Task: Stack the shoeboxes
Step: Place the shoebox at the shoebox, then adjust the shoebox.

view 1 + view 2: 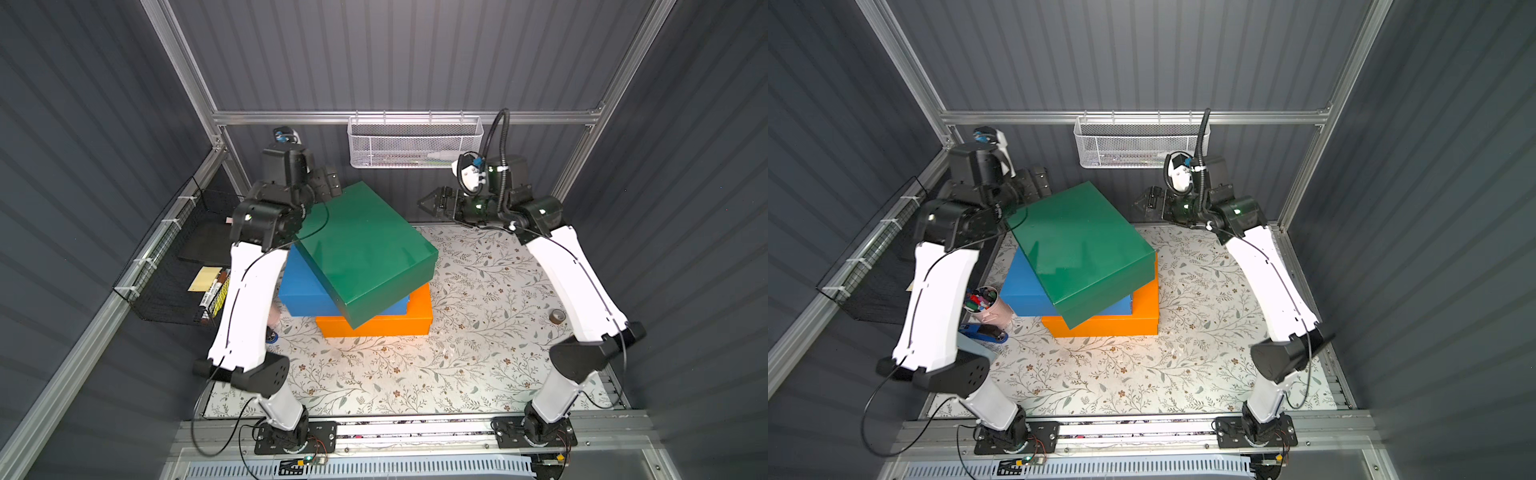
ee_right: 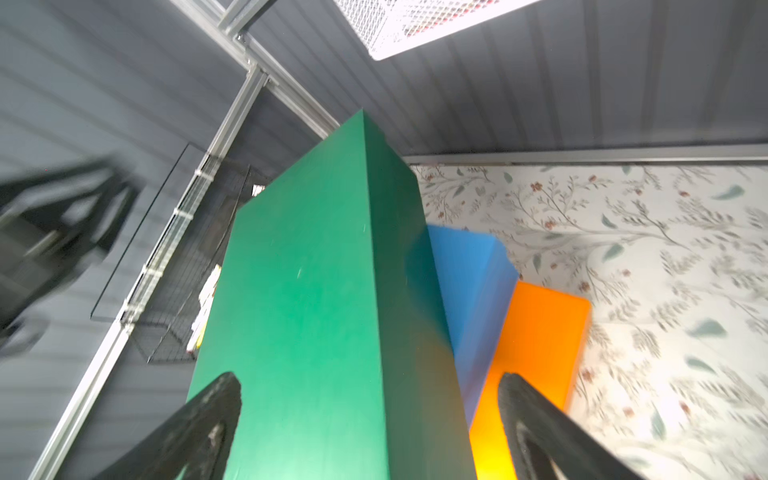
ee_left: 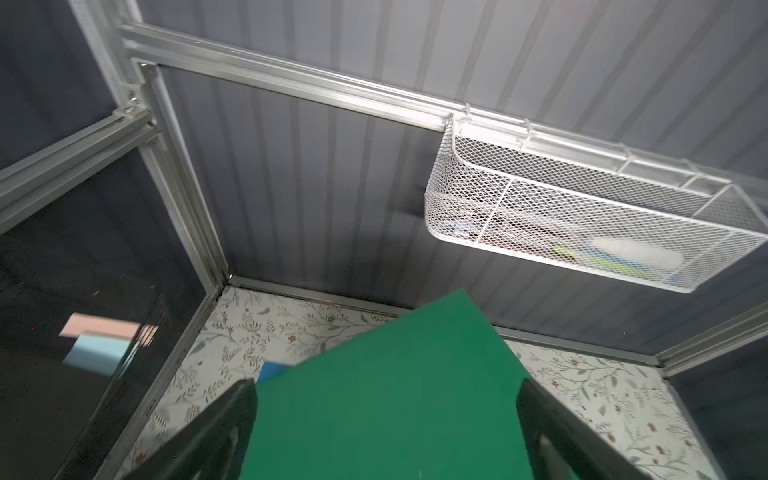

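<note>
Orange shoebox [image 1: 374, 327]: bottom of the stack, flat on the bench. Its long axis runs side to side, with a long face toward my arm bases.
Blue shoebox [image 1: 303, 289]: lies on the orange shoebox with the same side-to-side long axis. It is shifted left, so its left end overhangs the orange shoebox.
Green shoebox [image 1: 365, 249]: top of the stack, on the blue shoebox, lid up.
Green shoebox heading: turned on a diagonal to the orange shoebox. One corner aims at the back wall; the opposite corner juts out past the orange shoebox's front face. Its lid edges look nearly alike from above, so I cannot tell which diagonal carries the long axis.
Left fingers [image 3: 232, 407]: mine, spread wide, holding nothing. They sit over the green lid at its corner farthest back and left of the orange shoebox. I cannot tell whether they touch the lid.
Right fingers [image 2: 195, 419]: spread wide and empty, in the air above and behind the orange shoebox's right end, apart from the green shoebox.
Bench [image 1: 415, 374]: pale sheet printed with leafy twigs and small brown flowers.
Room: dark grey ribbed walls [image 1: 374, 54] in an aluminium frame [image 1: 407, 117]. A white mesh basket [image 1: 415, 143] hangs on the back rail, above and behind the orange shoebox. A black wire basket [image 1: 166, 291] on the wall to its left holds markers [image 1: 214, 293] and a yellow pad [image 1: 203, 278].
Beside the stack: pink cup of markers [image 1: 988, 307] and blue stapler [image 1: 984, 332] just left of the orange shoebox; roll of tape [image 1: 557, 316] well to its right.
</note>
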Controlling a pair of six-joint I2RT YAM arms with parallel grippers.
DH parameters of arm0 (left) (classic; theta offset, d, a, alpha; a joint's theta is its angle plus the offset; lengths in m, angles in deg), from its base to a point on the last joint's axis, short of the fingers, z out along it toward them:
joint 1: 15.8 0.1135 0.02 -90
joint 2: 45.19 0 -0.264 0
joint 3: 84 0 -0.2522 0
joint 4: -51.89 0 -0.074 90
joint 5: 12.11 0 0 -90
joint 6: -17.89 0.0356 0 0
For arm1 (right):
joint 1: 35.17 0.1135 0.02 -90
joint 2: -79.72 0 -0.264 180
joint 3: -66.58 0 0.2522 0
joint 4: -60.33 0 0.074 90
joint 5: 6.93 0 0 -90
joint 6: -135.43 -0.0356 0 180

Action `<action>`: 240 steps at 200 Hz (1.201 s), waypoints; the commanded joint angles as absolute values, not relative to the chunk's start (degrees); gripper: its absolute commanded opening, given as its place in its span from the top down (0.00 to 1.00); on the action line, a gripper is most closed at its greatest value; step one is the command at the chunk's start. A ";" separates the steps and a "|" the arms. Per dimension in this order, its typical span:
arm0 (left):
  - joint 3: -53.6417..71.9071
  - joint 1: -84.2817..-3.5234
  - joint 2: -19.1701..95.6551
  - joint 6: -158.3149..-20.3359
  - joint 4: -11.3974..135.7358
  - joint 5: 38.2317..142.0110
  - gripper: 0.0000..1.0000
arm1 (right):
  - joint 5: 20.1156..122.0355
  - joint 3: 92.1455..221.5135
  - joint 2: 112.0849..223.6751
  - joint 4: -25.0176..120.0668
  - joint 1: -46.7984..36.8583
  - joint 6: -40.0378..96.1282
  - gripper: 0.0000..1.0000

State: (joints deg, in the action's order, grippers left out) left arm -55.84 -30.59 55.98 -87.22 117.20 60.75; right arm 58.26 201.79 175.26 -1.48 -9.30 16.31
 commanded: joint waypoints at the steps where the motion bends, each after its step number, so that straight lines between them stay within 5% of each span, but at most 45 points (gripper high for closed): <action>1: -59.09 -26.32 59.80 -80.15 113.46 65.09 0.00 | 59.85 194.34 166.94 -1.88 -9.16 18.68 0.02; 75: -57.06 -14.45 65.92 -78.78 111.11 80.51 0.00 | 52.66 178.39 156.75 0.31 -6.23 15.96 0.01; 138: -45.83 -10.67 61.84 -79.10 106.80 93.94 0.00 | 51.64 176.20 161.16 5.91 -2.61 17.86 0.01; 240: -26.84 -9.04 45.57 -80.29 104.41 93.64 0.00 | 50.26 178.42 167.74 10.45 -2.40 20.15 0.01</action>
State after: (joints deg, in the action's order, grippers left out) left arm -29.09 -8.86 50.95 -79.96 105.05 94.34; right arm 51.24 176.91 166.85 7.00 -2.77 18.71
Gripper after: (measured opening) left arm 0.997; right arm 0.989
